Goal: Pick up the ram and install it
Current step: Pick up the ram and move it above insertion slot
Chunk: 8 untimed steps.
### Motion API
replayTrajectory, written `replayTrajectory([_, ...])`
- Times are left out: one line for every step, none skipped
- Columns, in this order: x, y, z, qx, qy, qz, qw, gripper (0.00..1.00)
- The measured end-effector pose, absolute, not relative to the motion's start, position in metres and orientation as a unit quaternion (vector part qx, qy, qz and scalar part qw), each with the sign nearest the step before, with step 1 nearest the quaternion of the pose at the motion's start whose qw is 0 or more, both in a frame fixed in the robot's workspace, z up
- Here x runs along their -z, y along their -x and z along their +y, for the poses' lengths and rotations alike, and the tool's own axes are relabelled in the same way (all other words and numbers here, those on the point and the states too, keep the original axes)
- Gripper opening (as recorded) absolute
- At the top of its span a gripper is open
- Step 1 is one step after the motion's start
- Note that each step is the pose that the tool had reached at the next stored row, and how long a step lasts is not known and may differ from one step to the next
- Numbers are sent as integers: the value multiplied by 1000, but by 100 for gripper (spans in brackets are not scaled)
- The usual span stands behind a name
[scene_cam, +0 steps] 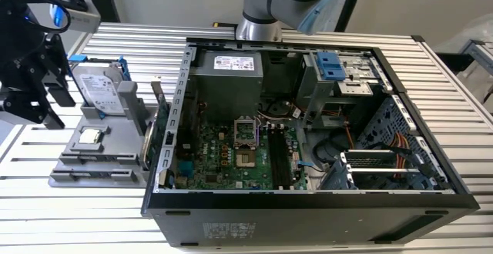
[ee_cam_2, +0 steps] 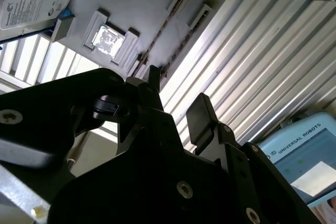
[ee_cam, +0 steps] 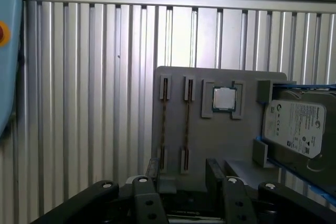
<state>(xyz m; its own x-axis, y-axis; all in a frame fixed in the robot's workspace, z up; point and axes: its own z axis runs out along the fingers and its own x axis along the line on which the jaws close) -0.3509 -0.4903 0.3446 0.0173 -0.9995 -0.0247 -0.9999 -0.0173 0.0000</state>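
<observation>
My arm [scene_cam: 266, 3] stands at the far side of the scene. My gripper [scene_cam: 34, 107] hangs at the exterior view's left, pointing down. In both wrist views my fingers [ee_cam: 214, 169] stand parted, with nothing clamped between them.

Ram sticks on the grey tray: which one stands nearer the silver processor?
The ram stick right beside the processor; the other stick sits by the tray's outer edge.

Arm [scene_cam: 258, 26]: silver-grey tube sections, pale blue joint cap [scene_cam: 320, 8]. Wrist end [ee_cam_2: 131, 192] all matte black, angular plates, round silver screw heads [ee_cam_2: 181, 188], two blocky black jaws.
</observation>
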Motion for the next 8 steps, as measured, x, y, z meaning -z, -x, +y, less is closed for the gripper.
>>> replayTrajectory([-344, 351, -490, -9, 713, 701, 9, 100])
replayTrajectory([-343, 351, -490, -9, 713, 701, 9, 100])
replayTrajectory([-342, 351, -490, -9, 713, 701, 9, 100])
replayTrajectory([-342, 351, -490, -9, 713, 701, 9, 100])
replayTrajectory([-341, 351, -490, -9, 713, 701, 9, 100])
replayTrajectory([-340, 351, -490, -9, 713, 701, 9, 100])
replayTrajectory([-339, 351, -490, -9, 713, 701, 9, 100])
replayTrajectory([-339, 351, -490, -9, 713, 701, 9, 100])
